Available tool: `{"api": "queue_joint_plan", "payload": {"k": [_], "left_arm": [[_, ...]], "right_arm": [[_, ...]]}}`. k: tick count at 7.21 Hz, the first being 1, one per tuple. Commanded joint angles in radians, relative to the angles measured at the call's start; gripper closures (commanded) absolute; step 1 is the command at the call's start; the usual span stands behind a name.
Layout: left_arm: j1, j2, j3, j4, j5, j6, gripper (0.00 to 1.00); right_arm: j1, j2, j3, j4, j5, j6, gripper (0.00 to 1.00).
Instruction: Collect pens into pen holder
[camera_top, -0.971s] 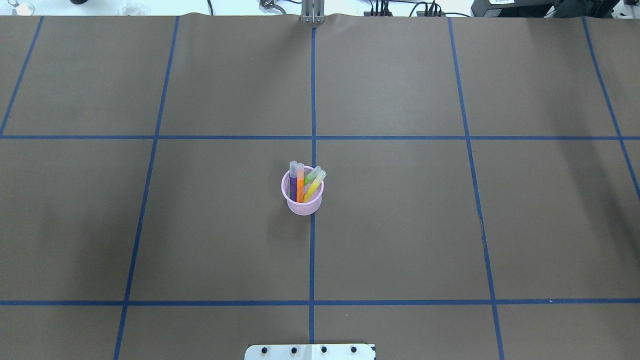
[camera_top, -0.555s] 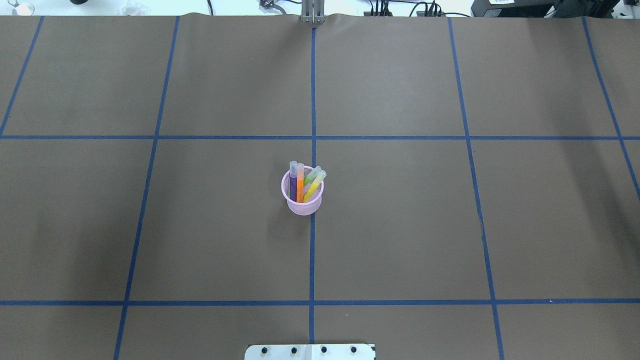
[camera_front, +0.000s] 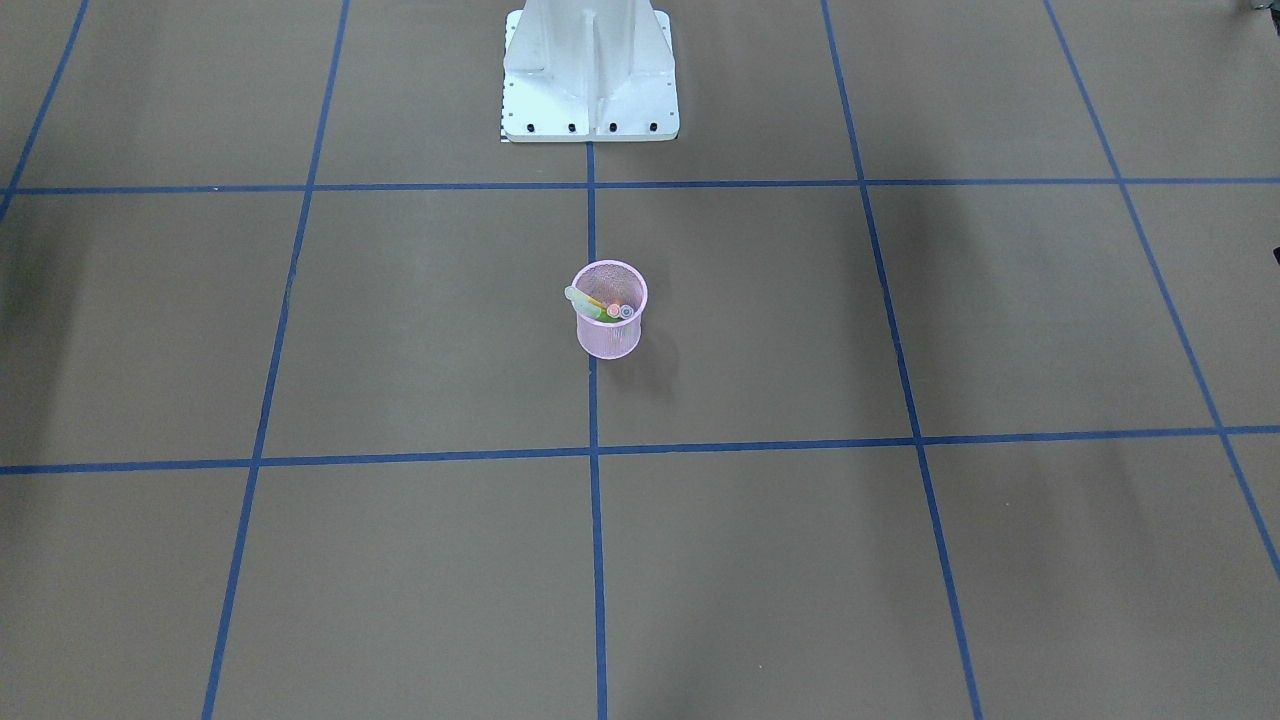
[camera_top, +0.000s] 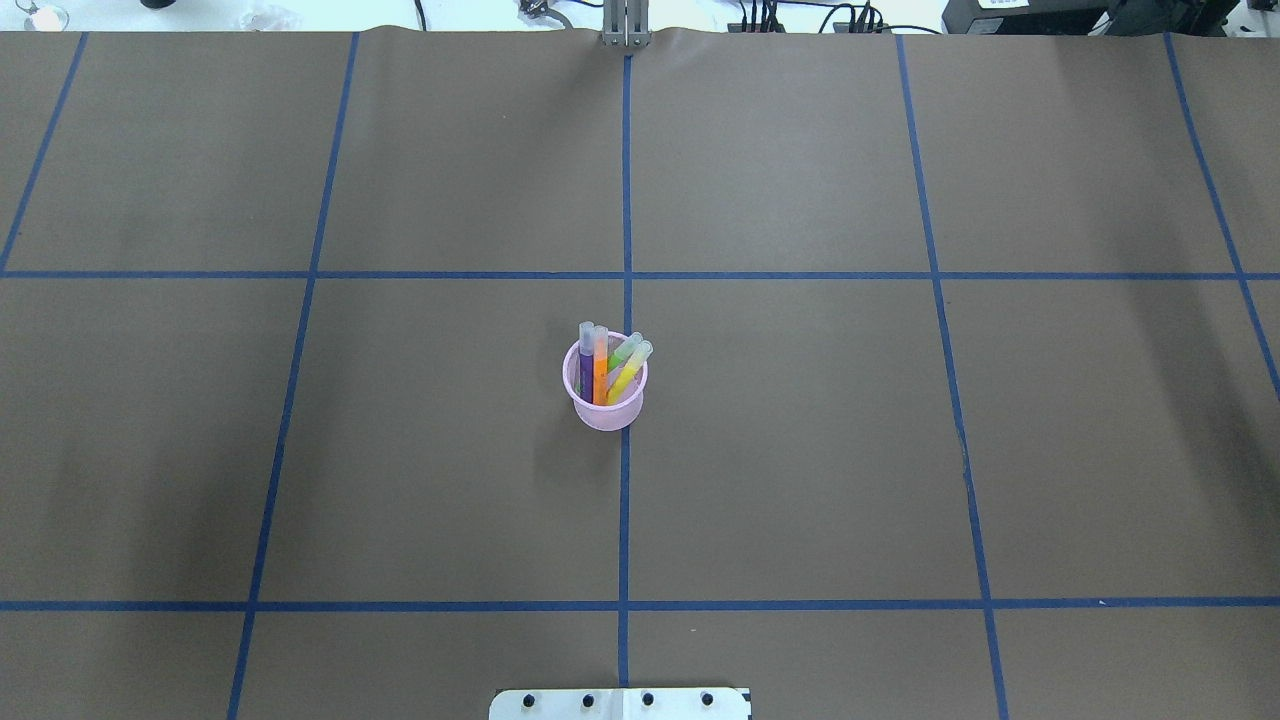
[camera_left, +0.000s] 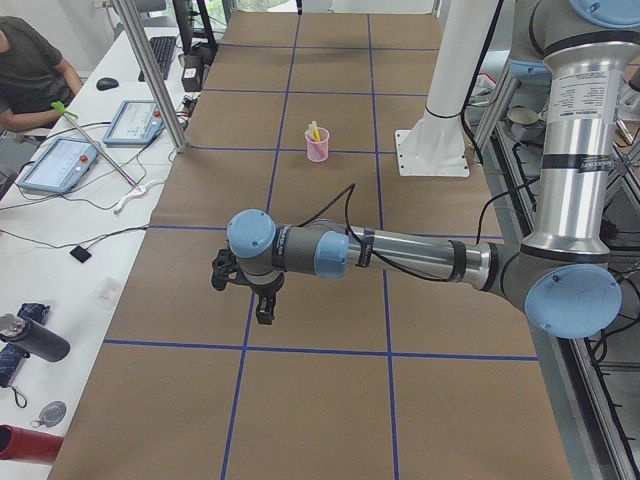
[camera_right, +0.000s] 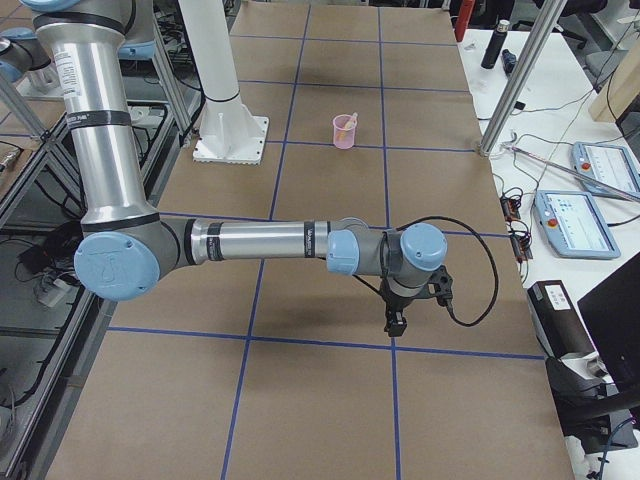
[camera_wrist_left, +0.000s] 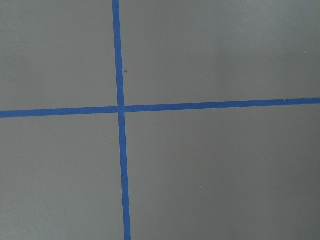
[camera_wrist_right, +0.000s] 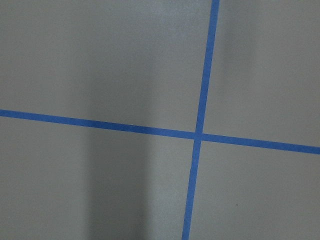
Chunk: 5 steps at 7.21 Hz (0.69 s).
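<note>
You are finishing: the pens (camera_top: 600, 368) are sitting in the pen holder (camera_top: 610, 416), so nothing is awaiting pickup. Left gripper (camera_left: 263, 308) and right gripper (camera_right: 396, 322): open.

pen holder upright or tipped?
Upright. The pen holder stands on its base on the brown table, open rim up, with the pens leaning inside it and their cap ends poking above the rim.

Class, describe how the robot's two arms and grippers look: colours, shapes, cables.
Both the left arm and right arm are silver tubes linked by grey rounded joints with pale blue caps. The left gripper and right gripper are small and black, each fed by a looping black cable.
</note>
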Motion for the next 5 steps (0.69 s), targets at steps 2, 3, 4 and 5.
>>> {"api": "queue_joint_plan", "payload": {"k": [2,3,4,5], "left_arm": [[0.002,0.008,-0.002,0.000,0.003,-0.003,0.00],[0.002,0.008,-0.002,0.000,-0.004,-0.003,0.00],[0.002,0.009,-0.009,0.000,-0.010,-0.003,0.00],[-0.001,0.014,-0.029,0.003,-0.007,-0.003,0.00]], "right_arm": [[0.000,-0.012,0.006,0.001,0.004,-0.001,0.01],[0.000,-0.014,-0.002,0.000,0.004,-0.003,0.01],[0.000,-0.006,0.004,0.001,0.006,-0.003,0.01],[0.000,-0.011,0.019,0.001,0.007,-0.003,0.01]]}}
